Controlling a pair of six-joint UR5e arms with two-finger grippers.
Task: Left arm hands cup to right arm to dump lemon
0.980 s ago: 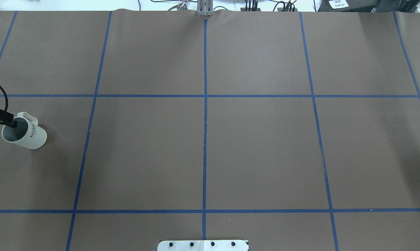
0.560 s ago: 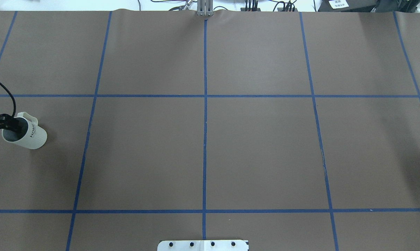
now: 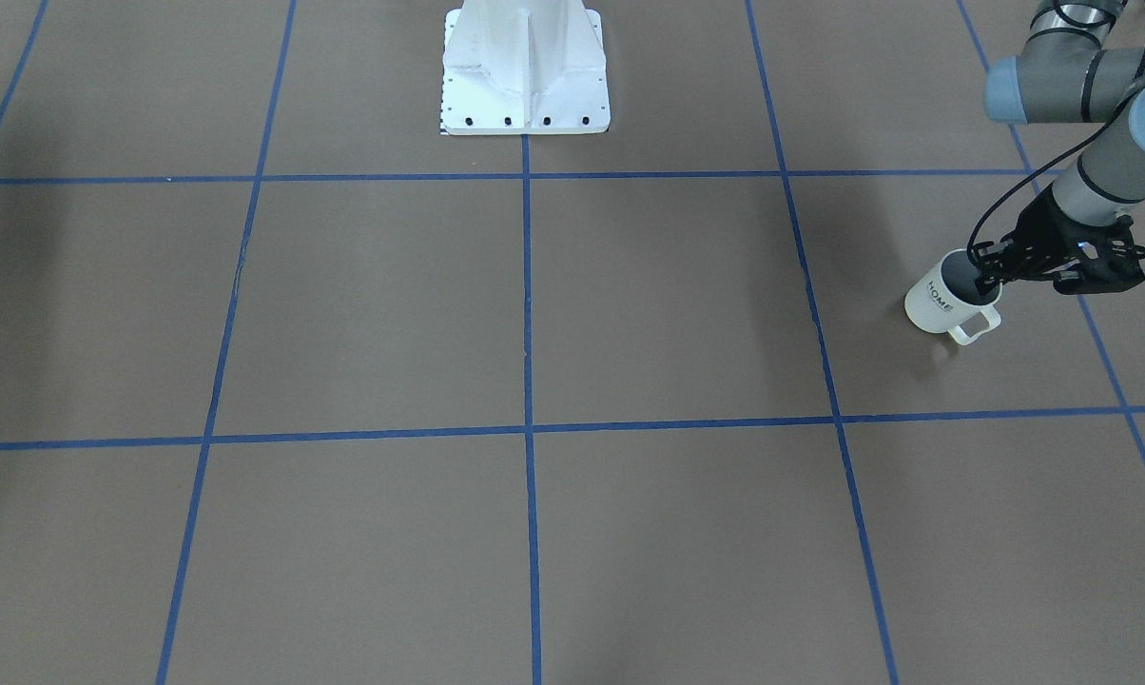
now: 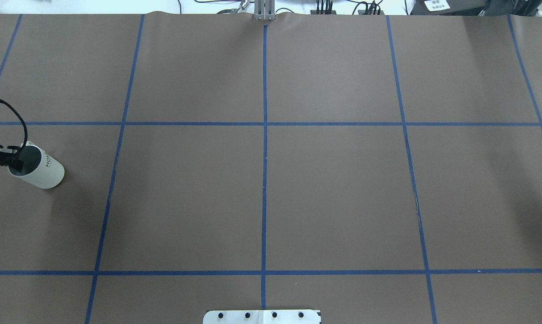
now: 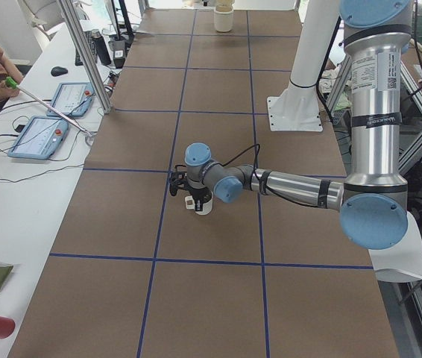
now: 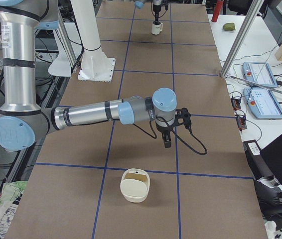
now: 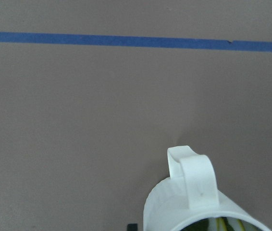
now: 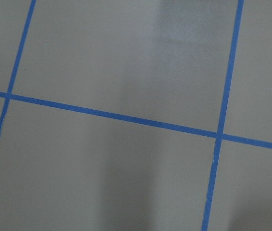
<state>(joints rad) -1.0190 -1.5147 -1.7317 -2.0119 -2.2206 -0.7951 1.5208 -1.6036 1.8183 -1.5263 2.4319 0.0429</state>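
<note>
The white cup (image 3: pixel 939 303) with black "HOME" lettering is at my far left, upright, handle toward the operators' side. My left gripper (image 3: pixel 986 283) is shut on its rim, one finger inside. In the overhead view the cup (image 4: pixel 41 171) is right of the gripper (image 4: pixel 13 161). The left wrist view shows the cup's handle (image 7: pixel 193 180) and something yellow-green inside (image 7: pixel 221 225). I cannot tell whether the cup is off the table. My right gripper (image 6: pixel 167 142) hangs over the table far from the cup. It is open.
A cream container (image 6: pixel 135 185) sits on the table near the right gripper, toward the table's right end. The white robot base (image 3: pixel 525 67) stands at the middle of the table's robot side. Blue tape lines (image 4: pixel 264 135) grid the brown table.
The left gripper has closed on the cup's rim. The cup has shifted slightly up and right in the overhead view and turned, and its handle no longer shows there.
</note>
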